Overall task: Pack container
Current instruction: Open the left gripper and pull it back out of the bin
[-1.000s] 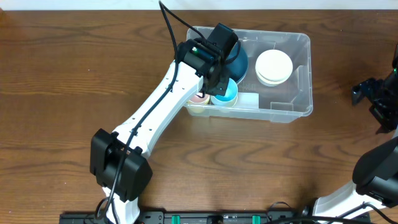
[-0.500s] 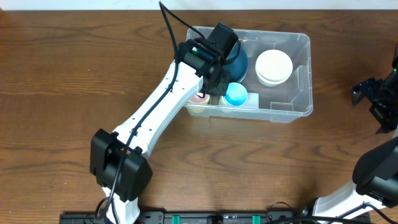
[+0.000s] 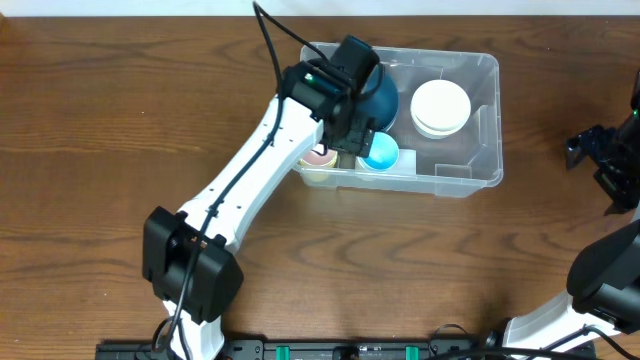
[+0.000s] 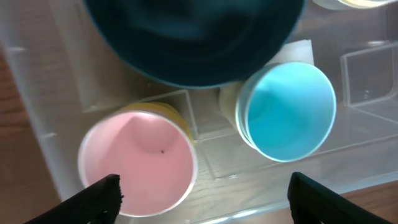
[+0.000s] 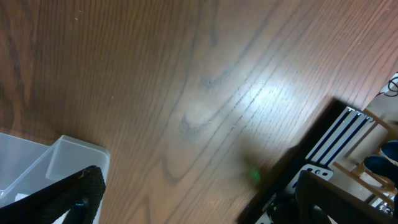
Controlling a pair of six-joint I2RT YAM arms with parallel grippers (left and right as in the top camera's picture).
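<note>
Just let go of blue cup, shifted right inside container, left pincer spread wide. Lift straight up, clear of pink cup; keep right pincer, likewise spread, parked.

The overhead camera is looking straight down from high above the brown wooden table, taking in the whole large clear plastic rectangular container. The left wrist camera is facing down into that container from very close, sharing its pink cup and light blue cup with overhead. The right wrist camera is facing bare tabletop nearby.
</note>
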